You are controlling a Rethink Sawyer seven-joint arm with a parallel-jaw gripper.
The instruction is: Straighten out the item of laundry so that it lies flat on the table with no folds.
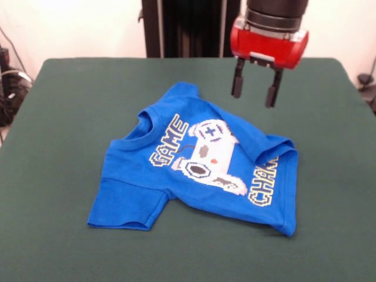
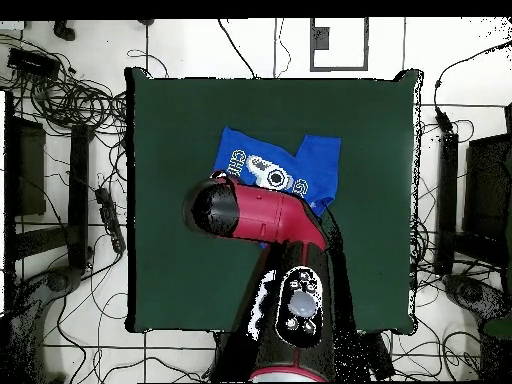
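Overhead view: the red and black arm (image 2: 275, 225) covers the lower part of the shirt (image 2: 315, 165), and the hand itself is hidden under the arm's black end. Front view: arm cut off at the top edge, only the red wrist and hand (image 1: 254, 88) show. Hand is released, two dark fingers (image 1: 237, 79) spread apart, holding nothing, hanging above the shirt's far right part without touching it.

Blue T-shirt (image 1: 200, 158) lies print-up near the middle of the bench (image 1: 64, 129), a bit toward the robot's side. Not flat: right side folded over so the lettering reads "GAME" and only "CHAN", rest hidden in the fold. Far sleeve bunched, near left sleeve spread out.

Bench is dark green cloth, far larger than the shirt. Pale wall and black pedestal (image 1: 188, 26) behind it. Overhead view shows a tiled floor with many cables (image 2: 60, 110) and dark stands (image 2: 45, 190) on both sides; details hard to make out.
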